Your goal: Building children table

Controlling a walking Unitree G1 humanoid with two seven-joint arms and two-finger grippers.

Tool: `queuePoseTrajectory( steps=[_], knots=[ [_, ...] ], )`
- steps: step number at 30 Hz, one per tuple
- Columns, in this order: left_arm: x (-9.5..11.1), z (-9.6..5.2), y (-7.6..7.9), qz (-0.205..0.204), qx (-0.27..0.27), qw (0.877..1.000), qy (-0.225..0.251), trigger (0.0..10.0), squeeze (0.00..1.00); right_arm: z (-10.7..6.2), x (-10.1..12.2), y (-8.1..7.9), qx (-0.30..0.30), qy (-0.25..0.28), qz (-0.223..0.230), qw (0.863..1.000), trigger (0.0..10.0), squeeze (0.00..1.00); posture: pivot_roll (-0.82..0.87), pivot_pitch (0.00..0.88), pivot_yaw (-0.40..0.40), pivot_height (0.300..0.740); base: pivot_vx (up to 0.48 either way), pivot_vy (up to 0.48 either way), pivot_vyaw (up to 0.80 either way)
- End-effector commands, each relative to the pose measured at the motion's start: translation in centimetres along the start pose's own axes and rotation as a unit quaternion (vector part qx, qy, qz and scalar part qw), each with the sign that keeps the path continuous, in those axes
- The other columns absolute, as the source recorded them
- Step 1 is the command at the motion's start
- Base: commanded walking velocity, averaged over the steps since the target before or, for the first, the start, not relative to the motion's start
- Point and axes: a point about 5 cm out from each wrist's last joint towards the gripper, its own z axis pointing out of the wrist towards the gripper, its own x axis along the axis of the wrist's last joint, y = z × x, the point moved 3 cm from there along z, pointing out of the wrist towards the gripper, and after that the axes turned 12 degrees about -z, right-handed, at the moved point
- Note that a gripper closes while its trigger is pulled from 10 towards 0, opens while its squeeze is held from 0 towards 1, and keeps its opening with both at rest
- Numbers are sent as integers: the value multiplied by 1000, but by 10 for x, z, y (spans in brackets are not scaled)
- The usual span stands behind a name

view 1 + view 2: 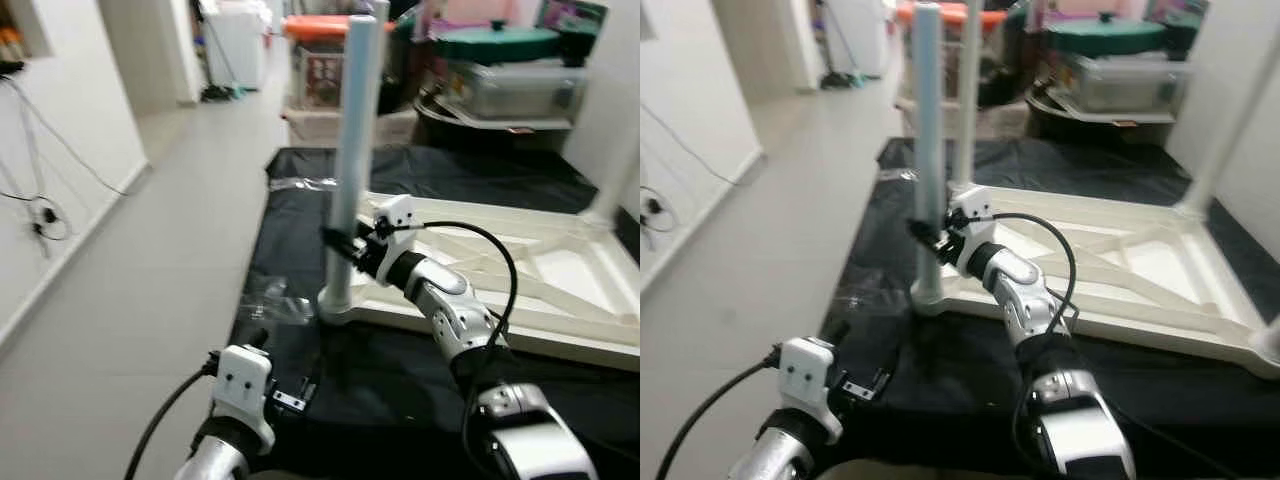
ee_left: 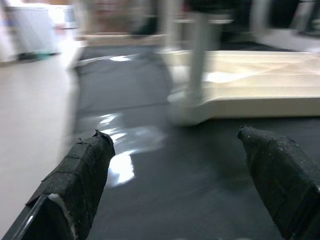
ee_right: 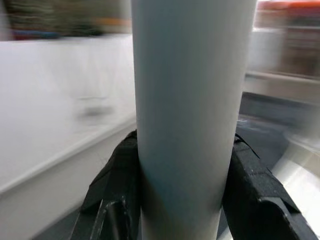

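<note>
We saw the table leg (image 3: 182,120) cut off above the right gripper (image 3: 182,200) (background blurred).

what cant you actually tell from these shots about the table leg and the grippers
- Whether the leg is fully seated in the tabletop corner socket: too small and soft in the eye views, blurred in the left wrist view.
- The leg's top and base in the right wrist view: cut off by the frame edges.
- The right gripper fingertips: hidden behind the leg.
- The left gripper surroundings: motion blur.
</note>
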Motion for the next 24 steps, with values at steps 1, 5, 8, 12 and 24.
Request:
queuePoseTrajectory(
  steps=[1,5,8,12,24],
  knots=[
    [-3,-1,-3,-2,5,1000,-8,10000,0,-19,-50,35,-100,-100,-12,990,10000,0,77,0,-6,740,0,0,0],
    [-3,-2,-3,-2,4,1000,-10,10000,0,-35,-55,53,-223,-121,-8,967,10000,0,77,0,-4,740,0,0,0],
    [-4,-2,-3,-2,4,1000,-11,10000,0,-36,-53,39,-225,-118,15,967,10000,0,77,0,-4,740,0,0,0],
    [-4,-2,-2,-3,4,1000,-11,10000,0,-23,-42,-3,-145,-89,39,985,10000,0,79,0,-7,740,0,0,0],
    [-5,-2,-2,-4,4,1000,-13,10000,0,-31,-31,-19,-122,-51,58,990,10000,0,73,0,-9,740,0,0,0]
  ],
)
